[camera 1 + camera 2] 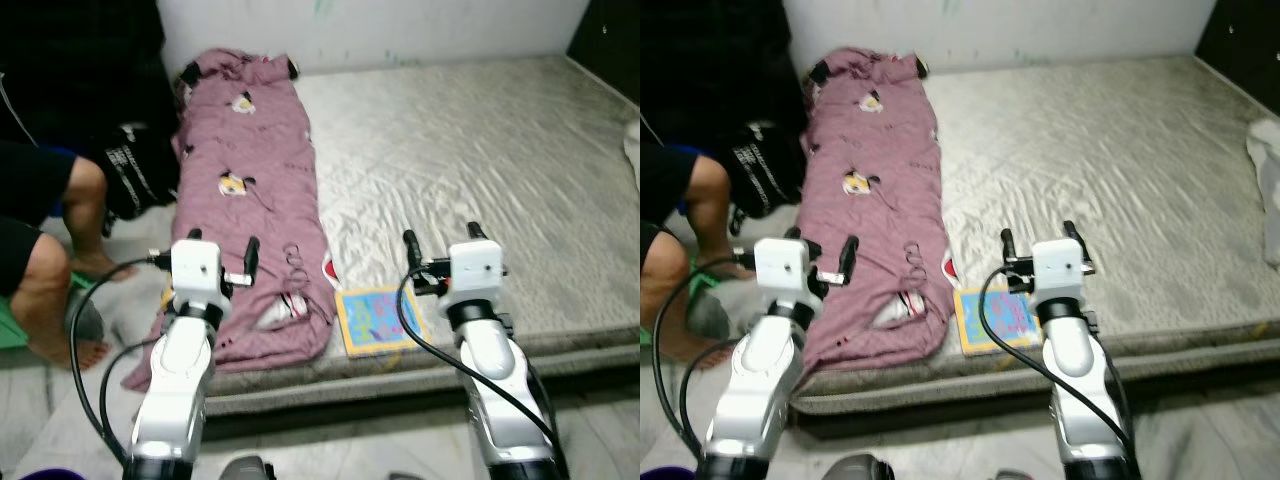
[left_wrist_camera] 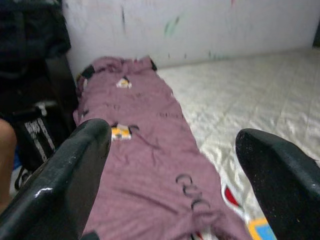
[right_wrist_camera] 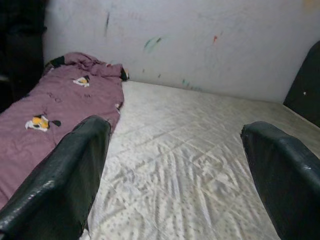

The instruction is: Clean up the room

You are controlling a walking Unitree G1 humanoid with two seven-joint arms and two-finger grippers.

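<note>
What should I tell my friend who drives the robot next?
Left gripper: open, holding nothing, raised over the near end of the purple blanket.
Right gripper: open, holding nothing, above the mattress beside the colourful book.
Blanket lies spread along the mattress's left side; the book lies at its front edge.
Done: nothing picked up yet.
Left: tidy blanket and book. A person sits on the left.

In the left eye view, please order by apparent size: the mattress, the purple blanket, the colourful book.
1. Mattress, the largest; it holds the other two.
2. Purple blanket, a long strip along the mattress's left side.
3. Colourful book, the smallest, even though it lies nearest the camera, at the front edge.
</note>
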